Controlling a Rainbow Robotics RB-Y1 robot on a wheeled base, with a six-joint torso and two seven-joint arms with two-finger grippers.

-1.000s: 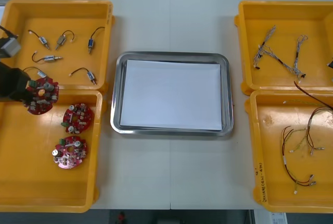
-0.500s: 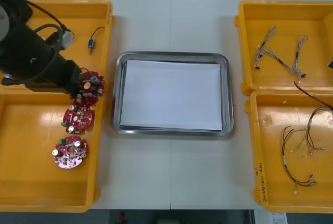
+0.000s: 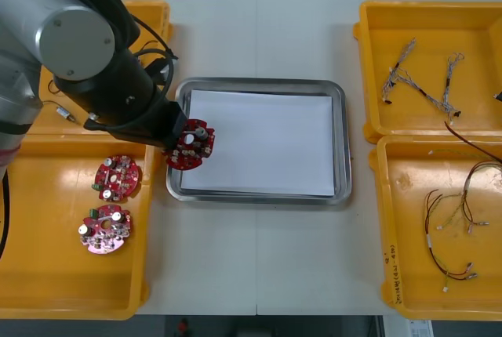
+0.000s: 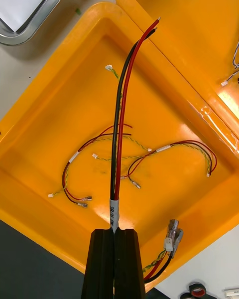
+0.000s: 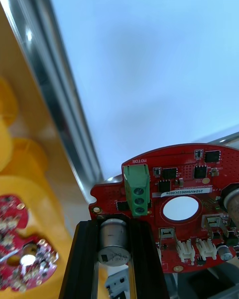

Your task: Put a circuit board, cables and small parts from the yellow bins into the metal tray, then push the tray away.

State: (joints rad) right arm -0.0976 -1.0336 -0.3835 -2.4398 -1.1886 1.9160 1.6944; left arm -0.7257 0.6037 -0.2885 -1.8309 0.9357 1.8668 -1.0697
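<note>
The left gripper [image 3: 179, 143], on a bulky grey and black arm [image 3: 70, 39], is clamped on a round red circuit board [image 3: 190, 147], its fingers [image 5: 83, 259] pinching a silver cylindrical part [image 5: 113, 236] on it. The board is over the left rim of the shiny metal tray [image 3: 339, 149], white inside. Two more red boards [image 3: 118, 176] lie in the near left yellow bin [image 3: 47, 290]. The right gripper [image 4: 114, 236] is closed on a thin red and black cable [image 4: 122, 104] above the near right yellow bin [image 4: 55, 104], where red and yellow cables [image 4: 172, 145] lie.
</note>
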